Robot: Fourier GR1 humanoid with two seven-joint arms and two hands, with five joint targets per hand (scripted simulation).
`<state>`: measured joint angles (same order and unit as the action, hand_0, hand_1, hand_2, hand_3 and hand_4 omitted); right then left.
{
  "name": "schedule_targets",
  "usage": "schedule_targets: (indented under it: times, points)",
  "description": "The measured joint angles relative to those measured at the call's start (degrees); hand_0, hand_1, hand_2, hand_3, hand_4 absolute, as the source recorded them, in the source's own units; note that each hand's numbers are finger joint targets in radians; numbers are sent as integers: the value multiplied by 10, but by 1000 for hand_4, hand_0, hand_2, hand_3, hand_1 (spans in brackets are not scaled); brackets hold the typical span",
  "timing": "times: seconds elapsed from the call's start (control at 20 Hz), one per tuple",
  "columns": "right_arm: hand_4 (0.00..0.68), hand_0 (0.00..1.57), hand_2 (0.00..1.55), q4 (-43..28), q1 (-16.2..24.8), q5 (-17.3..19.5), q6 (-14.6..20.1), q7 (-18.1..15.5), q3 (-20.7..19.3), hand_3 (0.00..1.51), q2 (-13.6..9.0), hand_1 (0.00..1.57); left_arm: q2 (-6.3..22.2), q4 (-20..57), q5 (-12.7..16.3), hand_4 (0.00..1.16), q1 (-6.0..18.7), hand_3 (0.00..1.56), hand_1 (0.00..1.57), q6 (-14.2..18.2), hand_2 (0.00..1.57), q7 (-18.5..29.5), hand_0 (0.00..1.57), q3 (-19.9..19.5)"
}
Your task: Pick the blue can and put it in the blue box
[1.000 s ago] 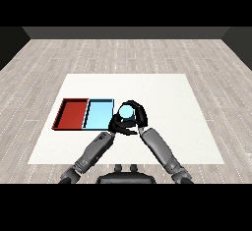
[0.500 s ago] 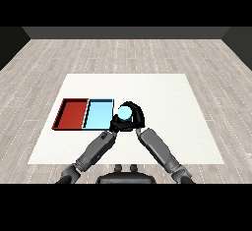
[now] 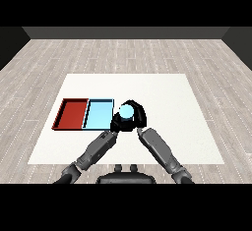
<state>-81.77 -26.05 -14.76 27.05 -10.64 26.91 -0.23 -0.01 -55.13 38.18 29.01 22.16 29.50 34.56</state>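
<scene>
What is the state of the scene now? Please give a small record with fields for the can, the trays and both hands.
can: blue can, held just right of the blue tray, not yet inside it
blue tray: right one of the pair, nothing in it
red tray: left of the blue tray, touching it, nothing in it
right hand: fingers curled round the can
left hand: close under the can; fingers hard to tell
table: white

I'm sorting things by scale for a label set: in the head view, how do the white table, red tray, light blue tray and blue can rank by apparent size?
1. white table, by far the largest.
2. red tray and light blue tray: they look alike, so no ranking.
3. blue can, smallest, held by the right hand.
</scene>
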Motion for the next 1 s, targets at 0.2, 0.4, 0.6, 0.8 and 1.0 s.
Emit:
schedule_targets:
  times: [0.2, 0.4, 0.6, 0.8, 1.0]
  points:
    - [0, 0, 0, -15, 7, -5, -7, 15, 9, 0, -1, 0, 1, 9, 3, 1122, 3, 1535, 1571, 5, 1571, 37, 1571, 2]
    - [0, 0, 0, -7, 13, 23, -28, 24, 11, 0, -1, 0, 2, 17, 6, 1122, 4, 1535, 1571, 6, 1571, 61, 1571, 6]
    - [0, 0, 0, 2, 8, 33, -38, 30, 8, 0, 1, 0, 2, 18, 3, 1134, 8, 1523, 1571, 1, 1571, 63, 1571, -3]
    - [0, 0, 0, 11, 8, 30, -45, 19, -7, 0, 0, 0, 1, 28, 4, 1140, 9, 1527, 1571, 11, 1571, 69, 1571, 2]
    - [0, 0, 0, -19, 32, 31, -57, 13, -29, 0, -1, 0, 1, 32, -8, 1149, 5, 1533, 1571, 16, 1571, 76, 1571, -8]
